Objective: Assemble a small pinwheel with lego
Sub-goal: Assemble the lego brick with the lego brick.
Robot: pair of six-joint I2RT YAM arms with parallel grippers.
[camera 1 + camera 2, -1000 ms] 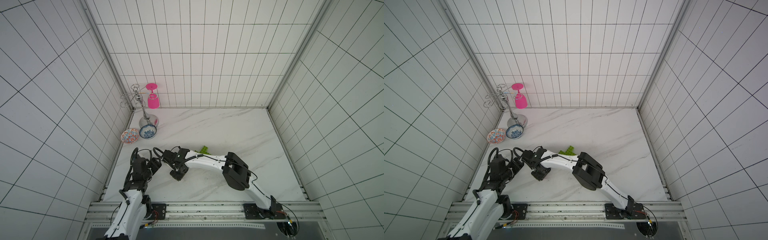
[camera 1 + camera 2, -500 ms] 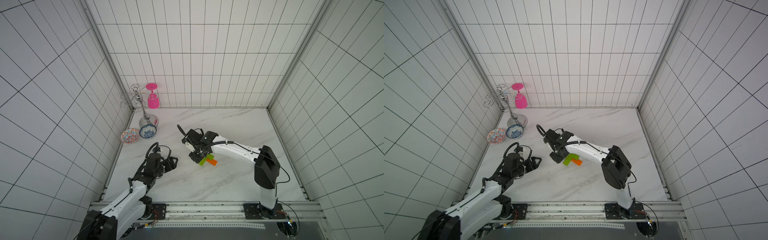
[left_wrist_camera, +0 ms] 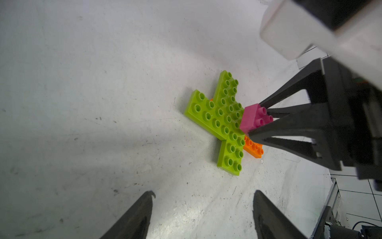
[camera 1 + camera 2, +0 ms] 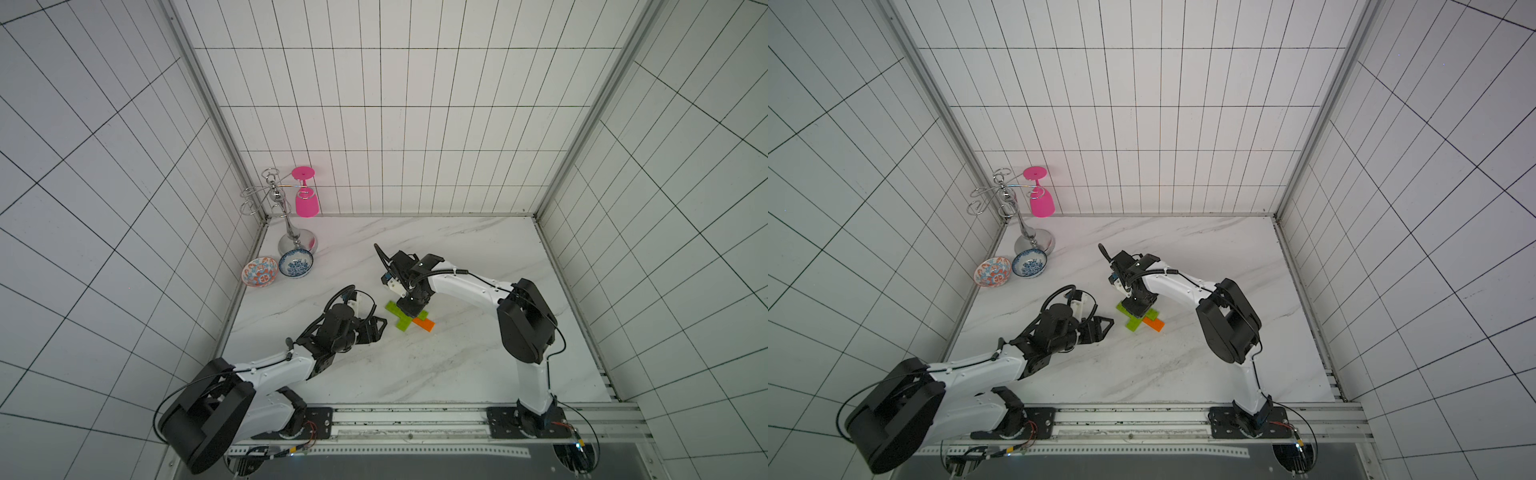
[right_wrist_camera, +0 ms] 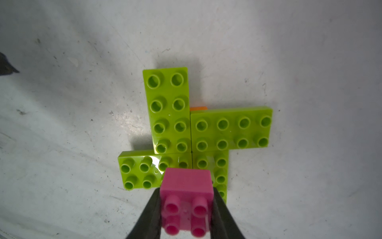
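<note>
The pinwheel (image 4: 400,319) lies flat mid-table as a lime-green cross of lego (image 5: 208,132), also seen in a top view (image 4: 1130,320) and the left wrist view (image 3: 219,115). An orange brick (image 4: 424,323) pokes out from under it (image 3: 253,149). My right gripper (image 5: 186,189) is shut on the pink square brick (image 5: 187,184), studs toward its camera, low over the cross's centre (image 3: 253,119); whether they touch I cannot tell. In both top views this gripper (image 4: 409,309) hides the pink brick. My left gripper (image 3: 204,192) stands open and empty just left of the cross (image 4: 380,328).
A chrome rack (image 4: 286,220) with a pink goblet (image 4: 306,201) hanging from it stands in the back left corner. Two patterned bowls (image 4: 260,272) (image 4: 296,263) sit in front of it. Tiled walls close three sides; a metal rail (image 4: 415,419) runs along the front.
The right arm swung from the table's left front to above the green cross. The left arm stretched forward and right, its gripper now close to the cross.
</note>
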